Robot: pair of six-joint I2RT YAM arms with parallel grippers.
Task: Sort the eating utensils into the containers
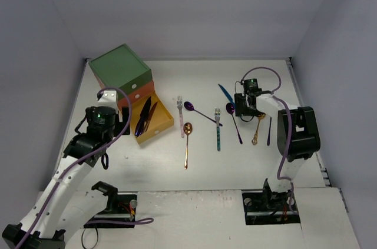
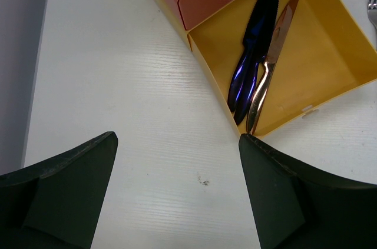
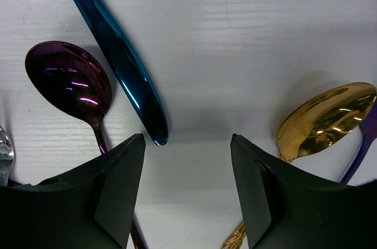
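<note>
Nothing held on either side.
Left gripper [image 2: 177, 143] gapes wide beside yellow drawer [image 2: 321, 55]; right gripper [image 3: 187, 143] half-open over blue knife [image 3: 126, 72].

A white wood-grain table [image 1: 159, 169] stands between 3 plain grey walls [image 1: 177, 7].

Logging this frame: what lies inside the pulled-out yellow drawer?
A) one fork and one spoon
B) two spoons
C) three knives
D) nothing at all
C: the left wrist view shows two dark blue knives and a copper knife lying side by side in the yellow drawer, with no spoon or fork in it.
</note>
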